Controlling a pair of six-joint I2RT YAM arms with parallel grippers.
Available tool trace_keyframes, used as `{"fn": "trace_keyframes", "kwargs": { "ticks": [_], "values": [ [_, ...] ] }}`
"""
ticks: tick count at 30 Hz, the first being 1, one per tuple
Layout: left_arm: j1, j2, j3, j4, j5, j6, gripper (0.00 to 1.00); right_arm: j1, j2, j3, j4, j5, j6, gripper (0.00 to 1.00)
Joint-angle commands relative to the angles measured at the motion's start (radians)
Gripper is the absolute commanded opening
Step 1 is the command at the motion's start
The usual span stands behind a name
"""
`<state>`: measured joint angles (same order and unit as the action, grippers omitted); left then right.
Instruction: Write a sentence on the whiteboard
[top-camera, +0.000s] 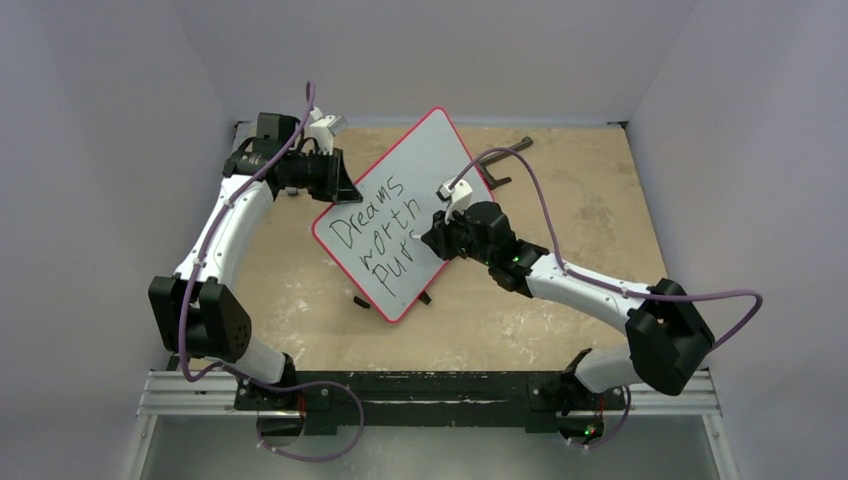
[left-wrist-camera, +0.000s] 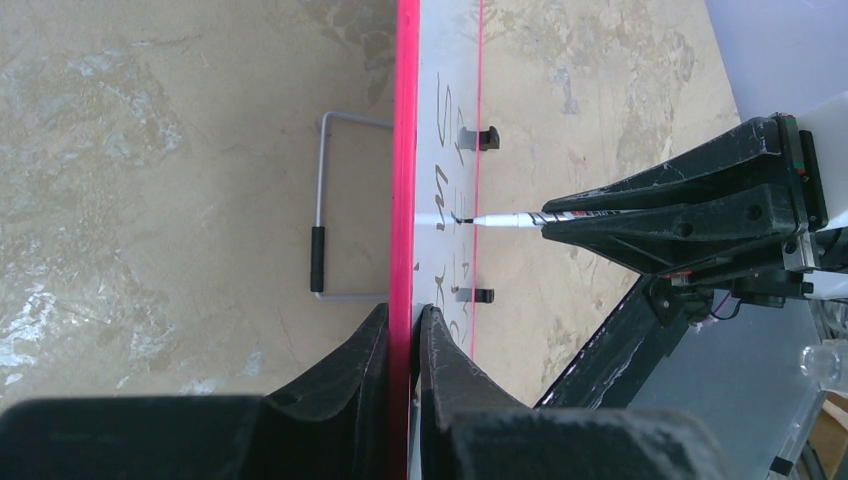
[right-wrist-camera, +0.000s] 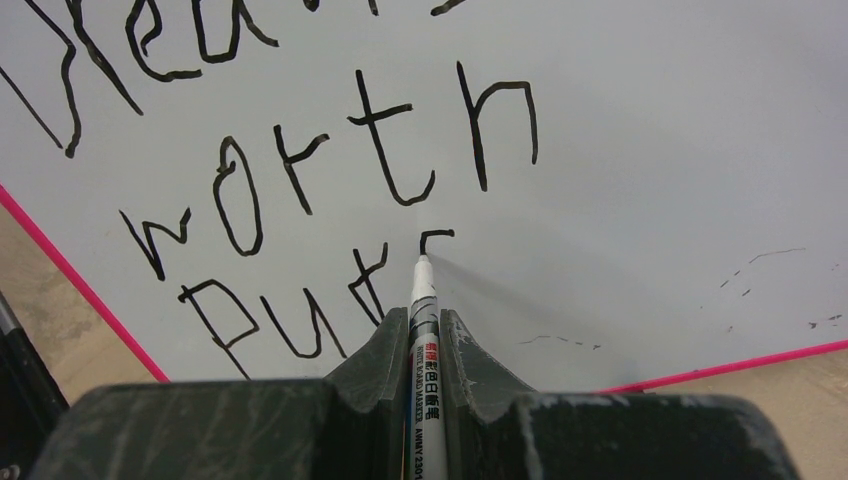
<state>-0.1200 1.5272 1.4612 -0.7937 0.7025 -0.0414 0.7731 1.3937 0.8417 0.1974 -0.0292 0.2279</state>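
The whiteboard (top-camera: 430, 170), white with a thin red rim, stands tilted on the table. My left gripper (top-camera: 340, 185) is shut on its upper left edge; in the left wrist view my fingers (left-wrist-camera: 405, 330) clamp the red rim (left-wrist-camera: 406, 150). The sentence (top-camera: 375, 235) reads "Dreams worth pur" in black, with the start of another letter (right-wrist-camera: 435, 236). My right gripper (top-camera: 432, 240) is shut on a white whiteboard marker (right-wrist-camera: 424, 330). Its tip (right-wrist-camera: 421, 260) touches the board just below that fresh stroke, on the third line (right-wrist-camera: 290, 310).
A wire stand (left-wrist-camera: 325, 200) props the board from behind. Black clips (left-wrist-camera: 480, 137) sit on the board's lower edge. A dark tool (top-camera: 510, 155) lies on the table behind the board. Grey walls close in on three sides.
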Motion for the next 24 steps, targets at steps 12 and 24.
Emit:
{"fn": "trace_keyframes", "kwargs": {
  "ticks": [12, 24],
  "values": [
    [-0.010, -0.040, 0.024, 0.017, -0.031, 0.034, 0.00, -0.002, -0.028, -0.013, -0.028, 0.092, 0.018, 0.00],
    [-0.011, -0.042, 0.024, 0.017, -0.031, 0.034, 0.00, -0.003, -0.042, -0.038, -0.047, 0.085, 0.020, 0.00]
  ]
}}
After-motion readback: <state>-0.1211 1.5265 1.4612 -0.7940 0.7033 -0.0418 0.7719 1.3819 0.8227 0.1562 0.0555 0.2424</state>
